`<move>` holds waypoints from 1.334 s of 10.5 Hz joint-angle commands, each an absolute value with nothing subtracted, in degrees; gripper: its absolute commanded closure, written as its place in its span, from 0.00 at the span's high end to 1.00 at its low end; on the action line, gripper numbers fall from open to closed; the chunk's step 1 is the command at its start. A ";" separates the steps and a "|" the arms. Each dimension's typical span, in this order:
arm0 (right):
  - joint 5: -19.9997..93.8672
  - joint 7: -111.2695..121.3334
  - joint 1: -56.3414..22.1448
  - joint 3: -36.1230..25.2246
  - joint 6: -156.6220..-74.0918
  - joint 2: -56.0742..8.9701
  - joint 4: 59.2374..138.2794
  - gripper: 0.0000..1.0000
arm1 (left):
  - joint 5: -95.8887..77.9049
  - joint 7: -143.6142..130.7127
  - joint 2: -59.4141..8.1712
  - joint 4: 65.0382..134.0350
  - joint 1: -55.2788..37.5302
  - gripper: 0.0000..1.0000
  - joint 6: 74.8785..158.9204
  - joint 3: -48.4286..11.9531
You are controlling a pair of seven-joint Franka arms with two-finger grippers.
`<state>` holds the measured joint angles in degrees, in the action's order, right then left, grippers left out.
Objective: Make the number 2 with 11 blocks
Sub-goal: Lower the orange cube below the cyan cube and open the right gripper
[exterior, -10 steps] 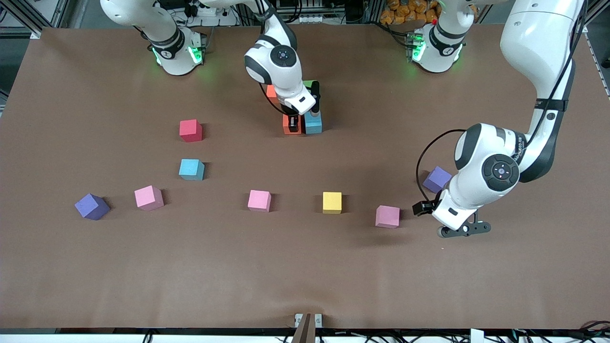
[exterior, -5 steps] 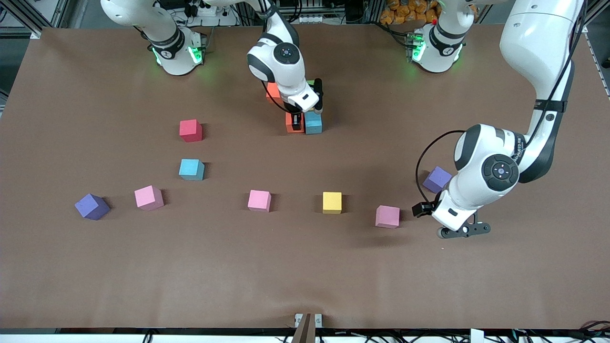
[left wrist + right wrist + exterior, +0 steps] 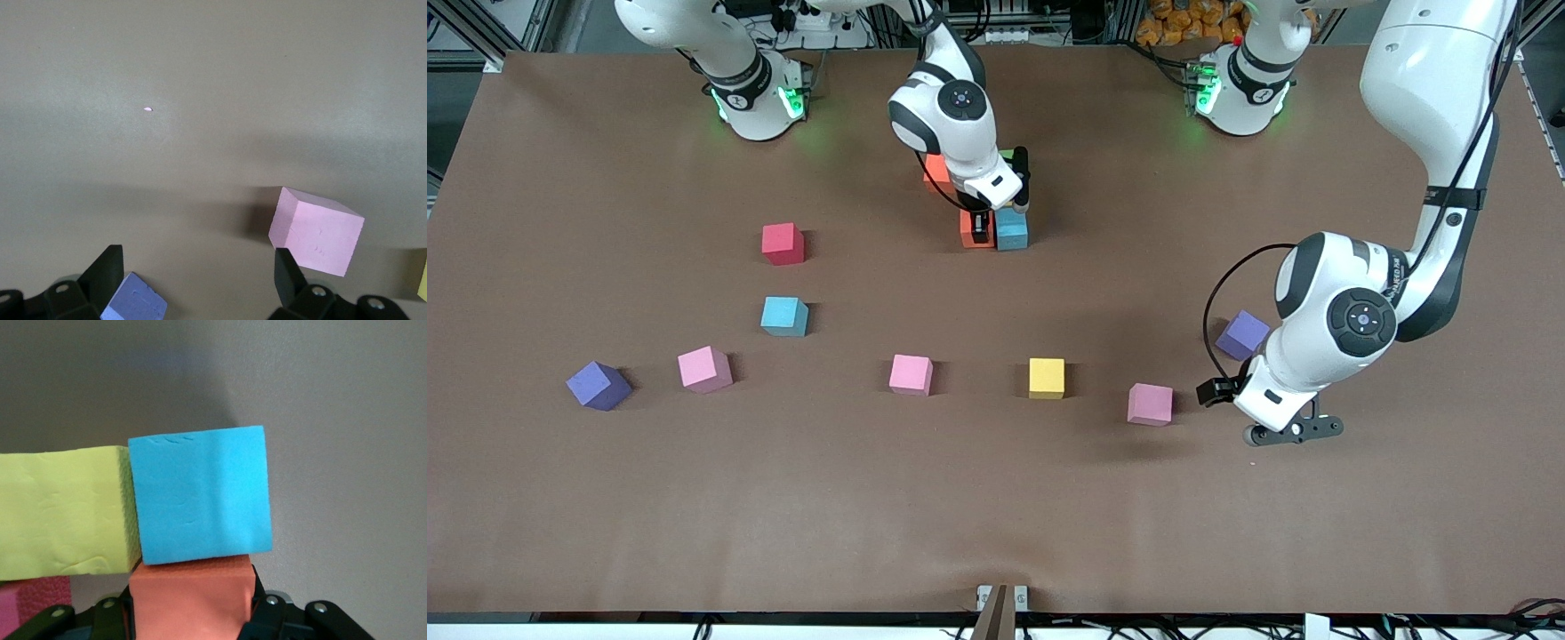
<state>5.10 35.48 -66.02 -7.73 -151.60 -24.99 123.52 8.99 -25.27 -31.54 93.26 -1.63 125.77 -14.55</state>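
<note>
Right claw [image 3: 980,229]: closed on the orange cube [image 3: 967,233], held against the light blue cube [image 3: 199,495] of the partly built number 2 [image 3: 996,213].
Left claw [image 3: 1294,430]: fully spread, empty, waiting over the bench [image 3: 996,498].
Deciding relation: the pink cube [image 3: 1150,404] lies just beside the left claw, toward the right arm's end; the left arm is judged nearer.

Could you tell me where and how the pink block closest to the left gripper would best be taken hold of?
Probably from straight above, closing on two opposite vertical side faces of the pink block. It is a cube lying flat on the table, slightly rotated, so the open left gripper beside it would turn to match. Its neighbours stand apart, so there is room for the fingers.
</note>
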 commanded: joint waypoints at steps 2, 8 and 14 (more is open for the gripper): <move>5.62 35.24 -66.62 -8.09 -151.52 -26.19 122.34 0.50 | 10.11 -24.70 -31.73 93.16 -1.58 1.00 126.30 -14.59; 5.71 35.16 -66.62 -8.09 -151.61 -26.54 121.90 0.52 | 10.02 -24.79 -32.17 93.16 -1.67 1.00 126.30 -14.59; 5.71 34.37 -66.62 -8.09 -151.61 -26.81 121.38 0.64 | 10.02 -24.70 -32.17 93.08 -1.32 1.00 126.30 -14.59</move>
